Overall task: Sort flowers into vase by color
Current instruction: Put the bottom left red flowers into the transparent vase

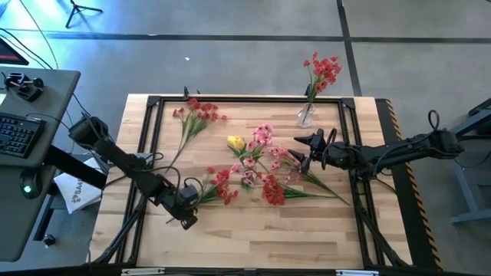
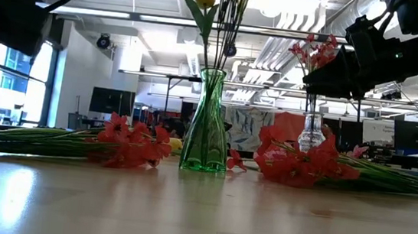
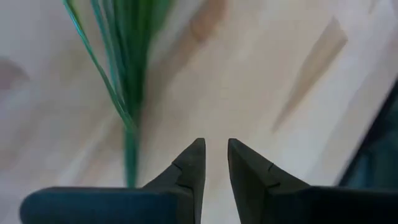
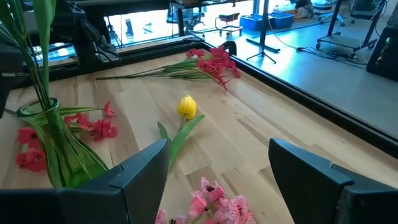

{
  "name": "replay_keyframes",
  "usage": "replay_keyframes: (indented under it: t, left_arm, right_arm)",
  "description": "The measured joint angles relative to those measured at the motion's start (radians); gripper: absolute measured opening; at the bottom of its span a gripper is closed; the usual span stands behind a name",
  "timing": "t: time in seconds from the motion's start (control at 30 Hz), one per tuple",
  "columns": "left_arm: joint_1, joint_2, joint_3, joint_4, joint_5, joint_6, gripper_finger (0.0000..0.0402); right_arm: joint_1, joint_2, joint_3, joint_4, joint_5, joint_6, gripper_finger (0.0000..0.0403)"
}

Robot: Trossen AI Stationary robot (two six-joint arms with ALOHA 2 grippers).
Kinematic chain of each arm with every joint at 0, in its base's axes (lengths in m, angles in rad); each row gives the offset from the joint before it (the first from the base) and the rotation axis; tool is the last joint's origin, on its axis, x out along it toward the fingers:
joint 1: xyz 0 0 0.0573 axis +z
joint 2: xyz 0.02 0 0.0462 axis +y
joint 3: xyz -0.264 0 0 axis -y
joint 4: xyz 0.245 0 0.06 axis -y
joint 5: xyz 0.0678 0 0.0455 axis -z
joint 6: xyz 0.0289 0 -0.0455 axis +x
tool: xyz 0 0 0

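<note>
- Left hand, fingers nearly closed on nothing, hovers at the table's seven o'clock beside green stems, likely lining up a grasp.
- Right hand, spread and empty, faces the scattered red, pink and yellow artificial flowers at centre.
- A clear glass vase at one o'clock holds red blooms.

Red flowers, green vase

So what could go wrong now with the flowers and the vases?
The right gripper hangs open close to the green vase. Its tall stems make it look tippy, so a bump might knock it over. The left gripper is by the thin green stems of the red flowers. They might slip away or get pushed instead of picked up.
</note>
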Motion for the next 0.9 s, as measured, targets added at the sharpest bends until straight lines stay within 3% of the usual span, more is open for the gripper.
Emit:
replay_keyframes:
  t: [0.1,0.27,0.37,0.57,0.8,0.9]
  left_arm:
    - [0.031,0.000,0.000,-0.004,0.013,0.032,0.0070]
    - [0.084,0.000,-0.001,-0.096,0.340,0.007,0.0100]
    - [0.087,0.000,-0.002,-0.099,0.411,0.008,0.0111]
    - [0.094,0.000,-0.002,-0.095,0.312,0.164,0.0113]
    - [0.095,0.000,-0.002,-0.093,0.049,0.294,0.0111]
    - [0.095,0.000,-0.001,-0.104,0.039,0.326,0.0111]
  right_arm:
    - [0.000,0.000,0.000,0.000,0.000,-0.001,0.0270]
    - [0.000,0.000,0.000,0.000,0.001,-0.040,0.0270]
    - [0.000,0.000,0.000,0.000,0.002,-0.059,0.0270]
    - [0.000,0.000,0.000,-0.004,0.002,-0.064,0.0270]
    - [0.000,0.000,0.000,-0.015,0.002,-0.071,0.0270]
    - [0.000,0.000,0.000,-0.024,0.002,-0.070,0.0270]
